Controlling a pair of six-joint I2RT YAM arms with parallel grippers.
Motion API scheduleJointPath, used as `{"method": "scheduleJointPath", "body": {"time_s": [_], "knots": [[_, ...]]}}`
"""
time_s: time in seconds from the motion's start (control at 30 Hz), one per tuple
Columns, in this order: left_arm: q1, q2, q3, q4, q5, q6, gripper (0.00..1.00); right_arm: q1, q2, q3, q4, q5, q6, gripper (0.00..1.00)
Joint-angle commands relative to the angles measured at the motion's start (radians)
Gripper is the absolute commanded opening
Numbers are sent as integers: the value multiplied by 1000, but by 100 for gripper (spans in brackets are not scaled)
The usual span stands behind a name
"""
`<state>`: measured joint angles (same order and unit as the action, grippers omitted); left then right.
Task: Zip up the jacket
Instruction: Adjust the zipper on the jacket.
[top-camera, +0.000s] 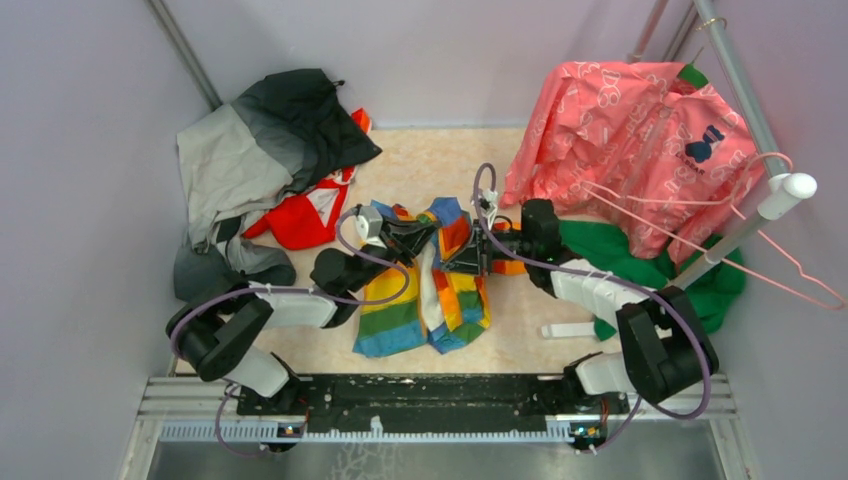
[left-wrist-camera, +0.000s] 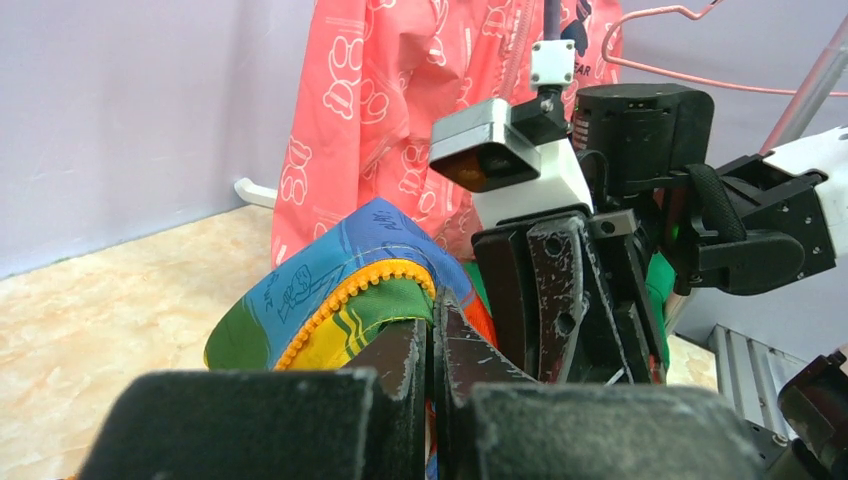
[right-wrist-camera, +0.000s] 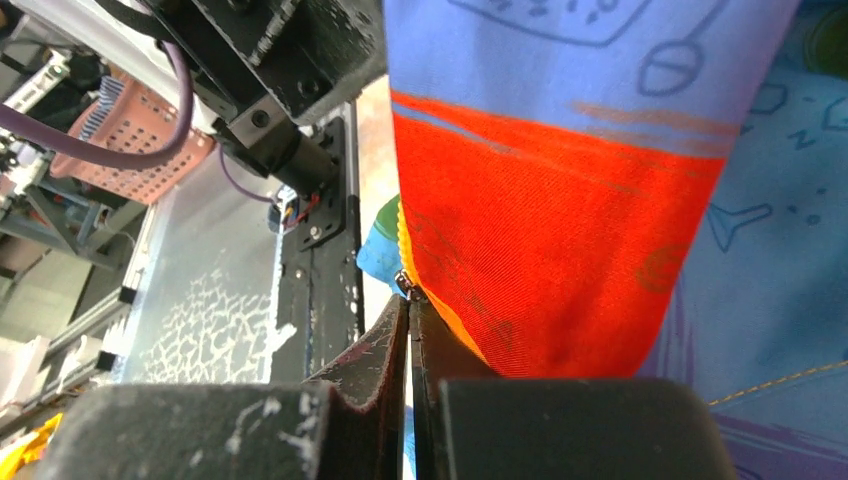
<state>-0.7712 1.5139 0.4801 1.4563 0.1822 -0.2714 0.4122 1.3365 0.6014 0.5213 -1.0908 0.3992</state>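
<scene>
Jacket (top-camera: 400, 310): rainbow-striped, front open, lying between both arms.
Left gripper (left-wrist-camera: 432, 335): clamped on the edge with the orange zipper (left-wrist-camera: 335, 297).
Right gripper (right-wrist-camera: 409, 320): pinched closed on the red panel's edge.

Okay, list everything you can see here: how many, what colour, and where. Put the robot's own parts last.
jacket: one, rainbow stripes, orange zipper, table centre
grey-and-black jacket: one, heaped far left
red garment: one, red and white, beside the grey-and-black jacket
pink patterned garment: one, pink, hanging far right
green garment: one, green, right, below the pink one
hanger: at least one, pink wire, right edge
rail: one, white-tipped, right
table: one, beige marbled
left gripper: one, black, shut on the jacket's zipper edge
right gripper: one, black, shut on the zipper edge
</scene>
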Motion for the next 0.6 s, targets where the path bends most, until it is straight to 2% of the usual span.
{"method": "scheduleJointPath", "body": {"time_s": [0.0, 0.2, 0.3, 0.57], "knots": [[11, 1, 32, 138, 32, 12, 0, 21, 15, 73, -147, 19, -145, 0], [59, -47, -1, 144, 25, 2, 0, -11, 18, 126, -351, 20, -297, 0], [110, -91, -8, 117, 44, -16, 0, -13, 23, 146, -464, 7, -427, 0], [206, -170, 32, 40, 104, -30, 0, -8, 41, 168, -520, 9, -494, 0]]}}
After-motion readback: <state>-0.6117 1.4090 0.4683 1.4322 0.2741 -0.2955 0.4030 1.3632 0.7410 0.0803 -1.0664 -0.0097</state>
